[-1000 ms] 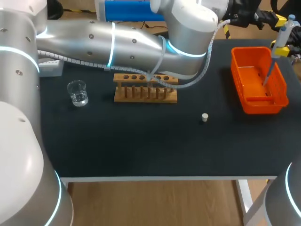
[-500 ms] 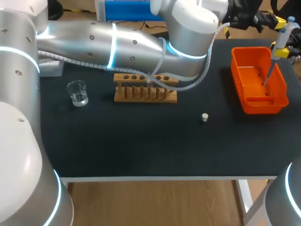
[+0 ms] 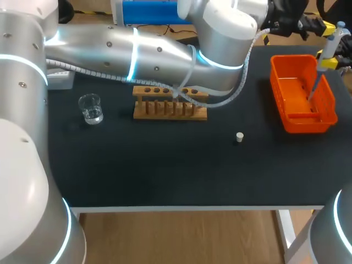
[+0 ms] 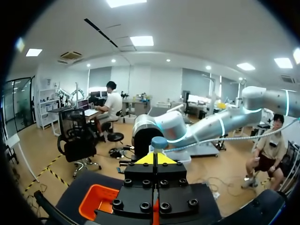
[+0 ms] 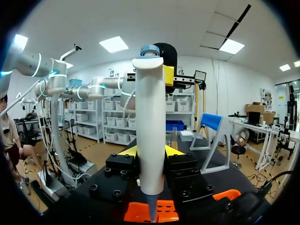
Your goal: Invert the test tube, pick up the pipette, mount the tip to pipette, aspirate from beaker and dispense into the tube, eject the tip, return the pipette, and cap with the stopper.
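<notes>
My right gripper (image 5: 151,152) is shut on a white pipette (image 5: 150,140), held upright between its yellow fingertips (image 5: 173,151). In the head view the pipette (image 3: 329,47) hangs at the far right, its thin tip (image 3: 313,88) pointing down into the orange basket (image 3: 330,118). My left arm stretches across the table from the left. Its gripper (image 4: 157,158) is shut, and its tips sit right at the pipette's blue plunger button (image 4: 159,142). The wooden tube rack (image 3: 170,104), the glass beaker (image 3: 91,108) and the small white stopper (image 3: 240,137) stand on the black table. I cannot make out the test tube behind the arm's cable.
The left arm's silver links and hanging cable (image 3: 220,99) pass over the rack and the table's far middle. The orange basket (image 4: 96,201) lies below both grippers. A grey box (image 3: 59,78) rests at the far left edge.
The left arm has barely moved. The pipette and the right gripper stay where they were.
</notes>
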You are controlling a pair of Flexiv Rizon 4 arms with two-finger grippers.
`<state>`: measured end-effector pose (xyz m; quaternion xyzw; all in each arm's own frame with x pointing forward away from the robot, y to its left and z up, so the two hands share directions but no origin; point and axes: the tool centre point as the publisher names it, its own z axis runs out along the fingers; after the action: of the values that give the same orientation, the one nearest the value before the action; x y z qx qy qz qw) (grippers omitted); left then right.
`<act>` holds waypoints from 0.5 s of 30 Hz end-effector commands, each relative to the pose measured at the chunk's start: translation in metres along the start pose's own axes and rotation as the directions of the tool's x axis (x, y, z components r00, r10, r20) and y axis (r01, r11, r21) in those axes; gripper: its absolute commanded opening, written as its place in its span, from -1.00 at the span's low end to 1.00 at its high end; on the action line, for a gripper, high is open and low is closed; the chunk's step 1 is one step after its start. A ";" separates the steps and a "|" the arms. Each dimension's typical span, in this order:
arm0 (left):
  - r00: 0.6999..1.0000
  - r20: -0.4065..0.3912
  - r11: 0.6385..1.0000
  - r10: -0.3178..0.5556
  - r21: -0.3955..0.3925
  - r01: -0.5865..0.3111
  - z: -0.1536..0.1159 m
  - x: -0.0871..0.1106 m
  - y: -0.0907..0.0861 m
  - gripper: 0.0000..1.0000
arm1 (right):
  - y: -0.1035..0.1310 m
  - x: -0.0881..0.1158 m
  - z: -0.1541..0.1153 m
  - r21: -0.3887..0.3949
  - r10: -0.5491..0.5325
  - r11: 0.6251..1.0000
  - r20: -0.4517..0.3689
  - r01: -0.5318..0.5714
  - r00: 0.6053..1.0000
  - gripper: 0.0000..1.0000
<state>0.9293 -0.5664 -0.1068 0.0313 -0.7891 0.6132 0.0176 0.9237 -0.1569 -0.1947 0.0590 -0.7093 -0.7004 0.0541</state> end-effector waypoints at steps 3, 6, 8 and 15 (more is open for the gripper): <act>1.000 0.000 1.000 -0.002 0.010 0.002 0.011 0.001 0.022 -1.00 | 0.013 -0.005 0.000 0.001 0.001 1.000 -0.008 -0.001 1.000 -1.00; 1.000 -0.006 1.000 -0.011 0.006 0.011 0.014 0.001 0.025 -1.00 | 0.013 -0.005 0.000 0.001 0.001 1.000 -0.008 -0.001 1.000 -1.00; 1.000 -0.006 1.000 -0.014 0.008 0.014 0.014 0.000 0.026 -1.00 | 0.013 -0.005 0.000 0.001 0.001 1.000 -0.008 -0.001 1.000 -1.00; 1.000 0.012 1.000 -0.011 0.015 0.011 0.006 0.001 0.018 -1.00 | 0.013 -0.005 0.000 0.001 0.001 1.000 -0.008 -0.001 1.000 -1.00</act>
<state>0.9317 -0.5678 -0.1122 0.0363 -0.7883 0.6139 0.0203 0.9243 -0.1568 -0.1948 0.0589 -0.7084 -0.7013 0.0539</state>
